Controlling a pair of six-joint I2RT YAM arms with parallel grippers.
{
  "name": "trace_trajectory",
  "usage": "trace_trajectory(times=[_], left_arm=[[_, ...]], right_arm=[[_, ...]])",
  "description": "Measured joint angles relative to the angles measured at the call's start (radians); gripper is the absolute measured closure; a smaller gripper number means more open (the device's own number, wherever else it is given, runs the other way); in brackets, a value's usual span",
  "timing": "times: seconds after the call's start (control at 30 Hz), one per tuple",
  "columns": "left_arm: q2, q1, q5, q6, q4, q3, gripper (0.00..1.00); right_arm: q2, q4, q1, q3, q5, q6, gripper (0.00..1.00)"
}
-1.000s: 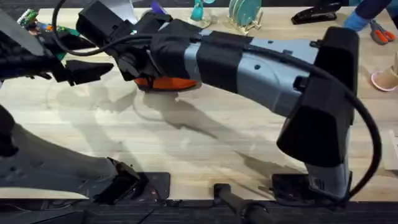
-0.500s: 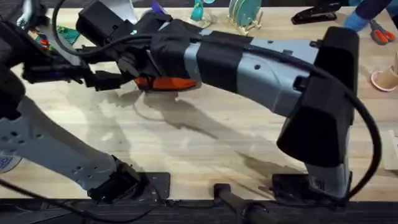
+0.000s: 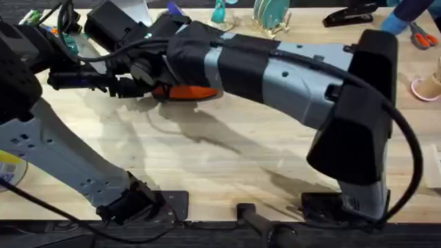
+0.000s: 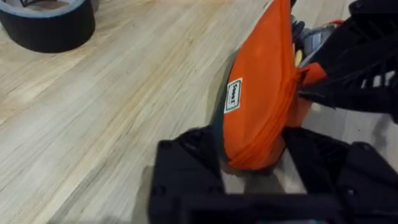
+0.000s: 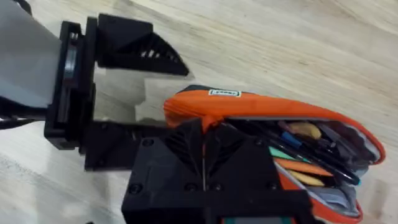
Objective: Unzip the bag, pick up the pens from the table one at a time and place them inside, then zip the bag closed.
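Note:
The orange bag (image 3: 186, 91) lies at the back left of the table (image 3: 227, 158), under my right arm. Its end (image 4: 261, 81) sits between the open fingers of my left gripper (image 4: 252, 149), one finger on each side. My right gripper (image 5: 202, 134) is shut on the orange zipper tab at that same end. The bag (image 5: 249, 109) gapes open along its top. Thin dark pens (image 5: 326, 163) lie inside it among coloured items. In the overhead view my left gripper (image 3: 134, 87) meets the bag's left end.
A black tape roll (image 4: 50, 25) stands on the table behind the bag. Along the back edge are a teal rack (image 3: 270, 17), a black stapler (image 3: 351, 15), red scissors (image 3: 422, 36) and a pink cup (image 3: 427, 86).
My left arm has swung right and its gripper has come up to the bag's left end. The right arm and the bag have stayed where they were.

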Motion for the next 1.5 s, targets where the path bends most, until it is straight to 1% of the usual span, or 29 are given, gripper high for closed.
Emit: trace_trajectory(times=[0.07,0.2,0.23,0.3,0.37,0.63,0.83,1.23,1.5], left_arm=[[0.000,0.000,0.000,0.001,0.000,0.000,0.438],[0.000,-0.001,-0.001,0.001,-0.009,0.000,0.768],[0.000,-0.001,0.000,0.002,-0.009,0.000,0.830],[0.000,-0.001,0.003,0.002,-0.011,0.000,0.898],[0.000,-0.001,0.004,0.002,-0.012,0.000,0.946],[0.000,-0.001,0.006,0.001,-0.012,0.000,0.956],[0.000,-0.001,0.005,0.001,-0.009,0.000,0.956],[0.000,-0.001,0.005,0.001,-0.009,0.000,0.956],[0.000,-0.002,0.006,0.001,-0.008,0.000,0.958]], right_arm=[[0.000,0.000,0.000,0.000,0.000,0.000,0.971],[0.000,0.002,0.000,0.000,0.000,0.000,0.971],[0.000,0.001,-0.001,0.000,0.000,0.000,0.971],[0.000,0.001,-0.001,0.000,0.000,0.000,0.971],[0.000,0.001,-0.001,0.000,0.000,0.000,0.971],[0.000,-0.005,-0.001,0.000,0.000,0.000,0.971],[0.000,-0.041,-0.001,0.002,0.000,0.000,0.971],[0.000,-0.089,-0.023,0.005,-0.001,-0.001,0.971],[0.000,-0.111,-0.044,0.006,-0.010,-0.067,0.971]])
